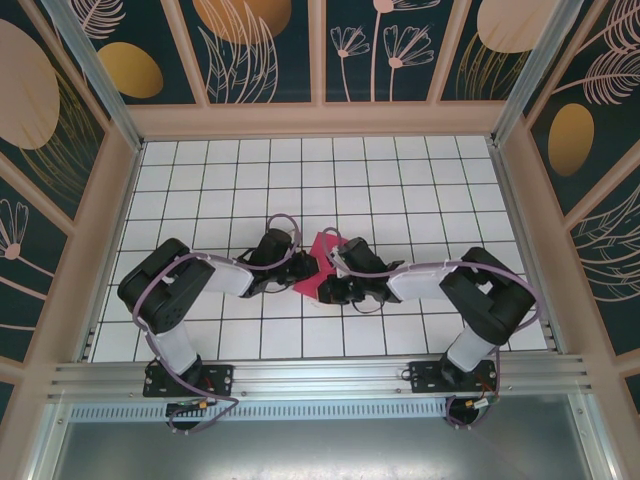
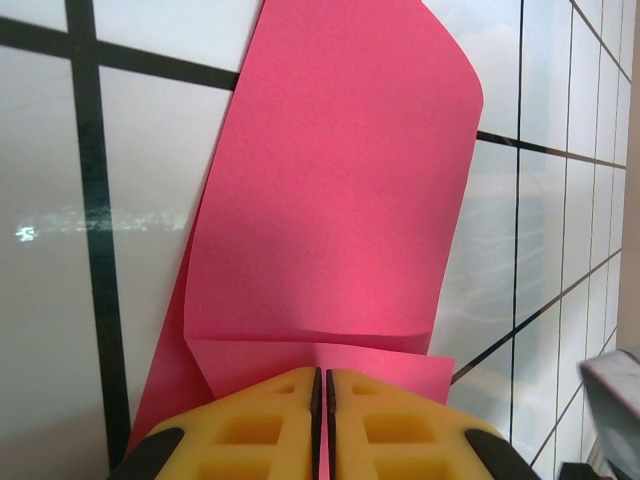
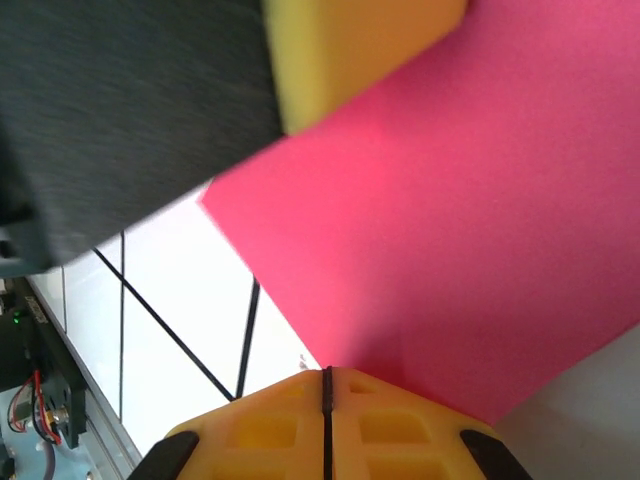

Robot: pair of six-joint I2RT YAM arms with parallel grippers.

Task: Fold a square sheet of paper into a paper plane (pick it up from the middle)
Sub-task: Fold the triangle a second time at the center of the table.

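The square sheet of paper (image 1: 318, 262) is red-pink, partly folded, and lies mid-table between both grippers. In the left wrist view the paper (image 2: 340, 200) has a cross crease, and its far flap curls upward. My left gripper (image 1: 291, 276) comes at the sheet from the left. Its yellow fingers (image 2: 270, 420) stand nearly together on the near edge, with a sliver of pink showing between them. My right gripper (image 1: 327, 289) is nearly shut, its fingers (image 3: 400, 425) meeting the edge of the paper (image 3: 460, 230), which runs under one of them. The left gripper's yellow finger (image 3: 360, 50) shows at the top of the right wrist view.
The white grid table (image 1: 400, 190) is walled in by a pink frame and patterned panels. An aluminium rail (image 1: 320, 380) carrying both arm bases runs along the near edge. Open tiles stretch behind and to both sides of the paper.
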